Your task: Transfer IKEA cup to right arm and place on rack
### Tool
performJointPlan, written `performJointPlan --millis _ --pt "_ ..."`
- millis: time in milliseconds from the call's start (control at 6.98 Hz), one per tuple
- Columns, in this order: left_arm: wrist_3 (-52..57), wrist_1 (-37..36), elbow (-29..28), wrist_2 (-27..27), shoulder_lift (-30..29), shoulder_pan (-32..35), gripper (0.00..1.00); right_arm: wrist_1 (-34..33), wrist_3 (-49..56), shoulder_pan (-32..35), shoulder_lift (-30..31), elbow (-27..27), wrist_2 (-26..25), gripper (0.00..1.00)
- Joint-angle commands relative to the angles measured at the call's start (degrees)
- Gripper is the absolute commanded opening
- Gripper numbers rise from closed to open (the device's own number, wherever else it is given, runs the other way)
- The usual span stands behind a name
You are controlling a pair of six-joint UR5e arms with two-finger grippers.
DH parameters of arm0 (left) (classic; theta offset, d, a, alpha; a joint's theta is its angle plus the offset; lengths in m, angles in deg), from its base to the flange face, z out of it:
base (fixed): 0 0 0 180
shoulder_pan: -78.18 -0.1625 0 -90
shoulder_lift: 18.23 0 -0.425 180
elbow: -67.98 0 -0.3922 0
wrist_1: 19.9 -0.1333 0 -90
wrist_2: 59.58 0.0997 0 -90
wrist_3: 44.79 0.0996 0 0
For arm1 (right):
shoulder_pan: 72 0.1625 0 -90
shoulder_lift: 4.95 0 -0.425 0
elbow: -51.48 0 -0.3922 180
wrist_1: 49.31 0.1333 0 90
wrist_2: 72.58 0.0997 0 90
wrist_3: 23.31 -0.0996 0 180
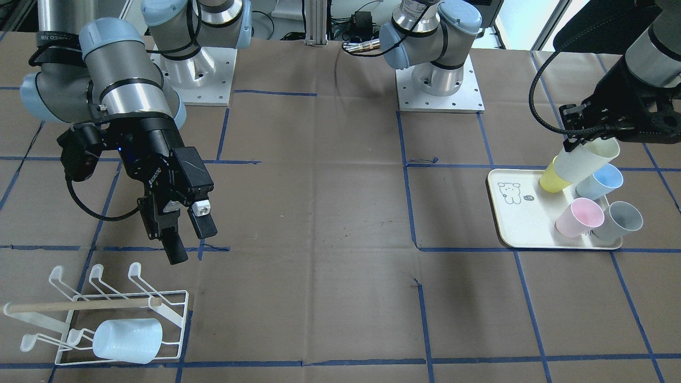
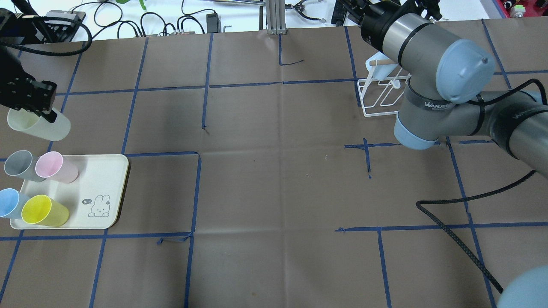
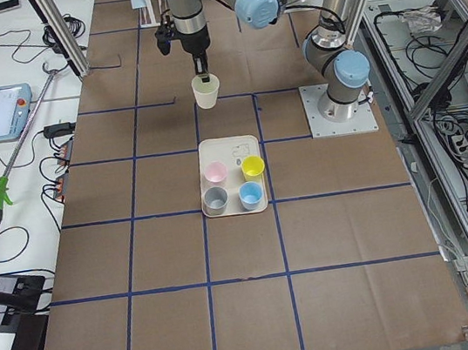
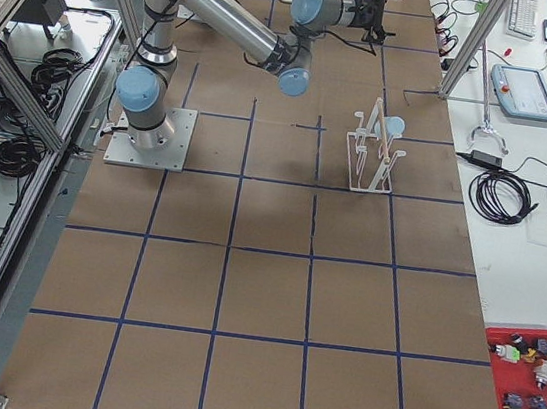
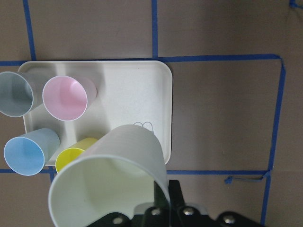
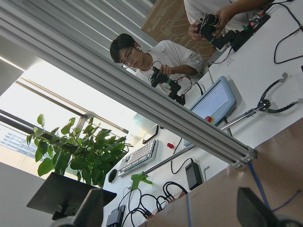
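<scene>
My left gripper [image 1: 577, 137] is shut on the rim of a pale cream IKEA cup [image 1: 589, 158] and holds it tilted in the air near the cream tray [image 1: 513, 226]. The cup also shows in the overhead view [image 2: 39, 124] and in the left wrist view [image 5: 109, 184]. My right gripper [image 1: 190, 240] is open and empty, hanging high beside the white wire rack [image 1: 114, 311]. A pale blue cup [image 1: 129, 340] sits on the rack, which also shows in the overhead view [image 2: 380, 96].
The tray [image 2: 109, 171] holds a yellow cup [image 2: 44, 211], a blue cup [image 2: 9, 202], a pink cup [image 2: 55, 168] and a grey cup [image 2: 21, 165]. Brown paper with blue tape lines covers the table. The right wrist view looks up at people and desks.
</scene>
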Motion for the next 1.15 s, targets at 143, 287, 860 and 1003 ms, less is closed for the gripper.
performJointPlan --millis 143,287,860,1003 --pt "0.5 -18.8 3.5 -17.9 -2.2 2.8 0.0 -0.2 -13.1 0.1 -0.6 -0.2 1.0 1.0" --pt "0.6 -27.8 5.6 -24.5 -3.7 2.9 0.0 -0.2 -17.6 0.1 -0.6 -0.3 1.0 1.0" --pt "0.2 -58.8 10.5 -33.3 -11.1 13.1 0.0 -0.1 -28.2 1.3 -2.5 -0.4 0.7 1.0" --pt "-0.3 -65.9 11.9 -35.0 -12.7 14.6 0.0 0.6 -30.0 2.4 -3.2 -0.4 0.2 1.0"
